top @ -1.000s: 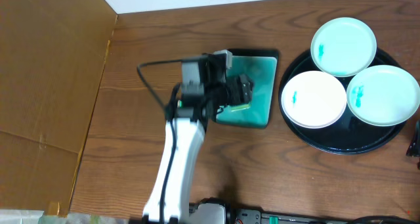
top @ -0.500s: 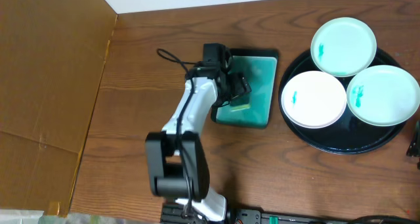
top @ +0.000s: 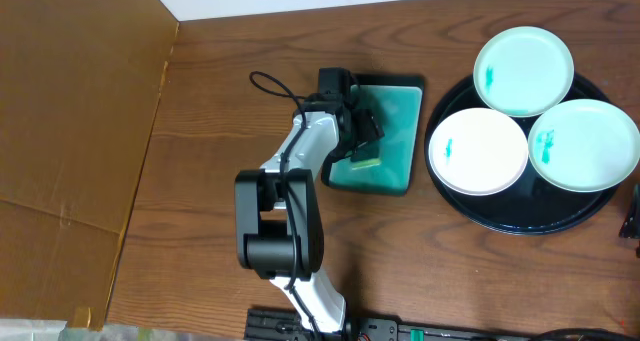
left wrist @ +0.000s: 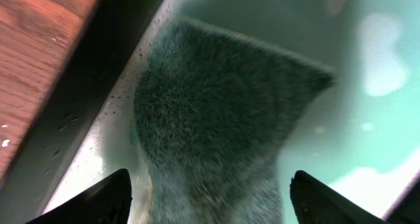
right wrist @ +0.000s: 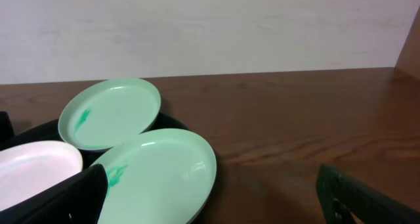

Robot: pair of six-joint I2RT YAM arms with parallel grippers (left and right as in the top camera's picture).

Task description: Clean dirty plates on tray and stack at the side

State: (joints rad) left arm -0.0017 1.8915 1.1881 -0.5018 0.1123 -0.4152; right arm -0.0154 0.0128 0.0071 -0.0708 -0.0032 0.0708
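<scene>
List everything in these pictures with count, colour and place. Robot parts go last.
mint plates: two, pale mint with a teal smear each, back and right of the tray
white plate: one, white with a teal smear, left of the tray
tray: one, black, right side of the table
dish: one, teal, mid-table, left of the tray
sponge: one, grey-green, in the dish
table: one, brown wood
cardboard sheet: one, brown, left edge
left gripper: one, black, open over the sponge
right gripper: one, black, open, near the tray

Soft even light; faint sheen on plates (right wrist: 157, 171); left wrist close-up blurred
</scene>
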